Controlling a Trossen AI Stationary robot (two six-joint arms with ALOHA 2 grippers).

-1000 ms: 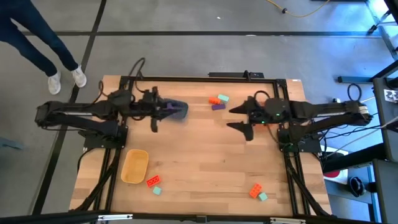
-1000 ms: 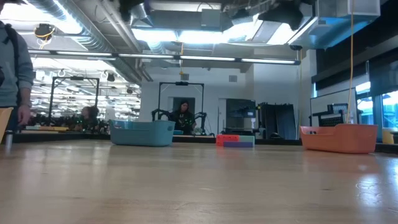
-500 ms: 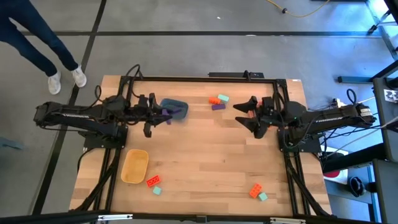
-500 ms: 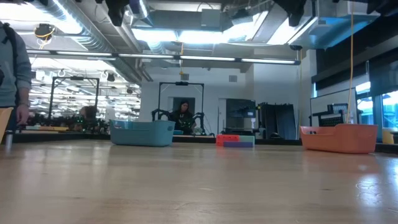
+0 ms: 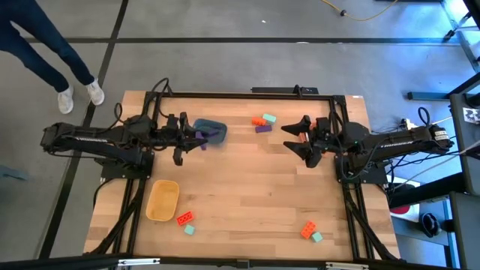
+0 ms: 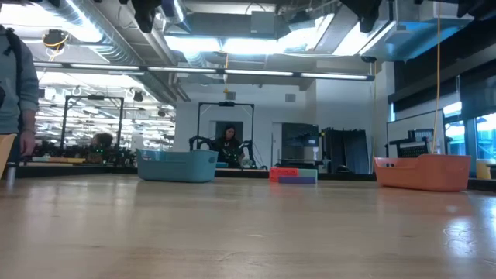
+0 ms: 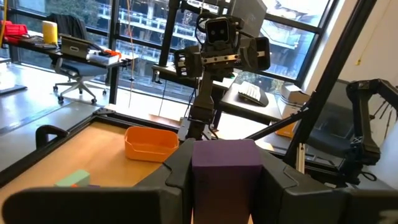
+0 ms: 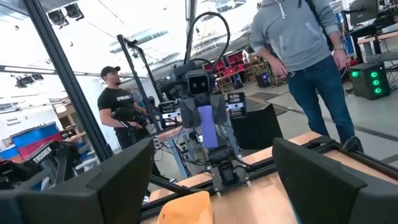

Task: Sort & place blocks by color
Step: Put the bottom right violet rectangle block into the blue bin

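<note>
My left gripper [image 5: 193,139] hangs level over the left end of the blue tub [image 5: 214,132], shut on a purple block [image 7: 224,163]. My right gripper [image 5: 294,139] stands open at the table's right, above an orange tub [image 7: 149,143] that it mostly hides in the high view. Loose blocks lie on the wood: orange [image 5: 258,120], green [image 5: 269,118] and purple [image 5: 263,128] at the far middle, red [image 5: 184,218] and green [image 5: 189,229] near the yellow tub [image 5: 163,200], and orange [image 5: 307,229] and green [image 5: 317,237] at the near right. My left gripper pinches the purple block by its two opposite sides [image 7: 198,171] between the two fingers [image 7: 281,182]. The fingers lie level and point toward the table's right. The block stands upright [image 8: 208,127], lifted clear of the table and the tub.
The low view shows the blue tub [image 6: 177,165], a red and purple block pair [image 6: 293,175] and the orange tub [image 6: 425,172] in a row. Bare wood fills the table's middle [image 5: 247,187]. A person's legs [image 5: 52,60] stand beyond the far left corner.
Early in the second my left gripper drew back a little toward the table's left with the purple block. My right gripper rose a little and tipped up from slanting down to about level. Both have kept still since.
</note>
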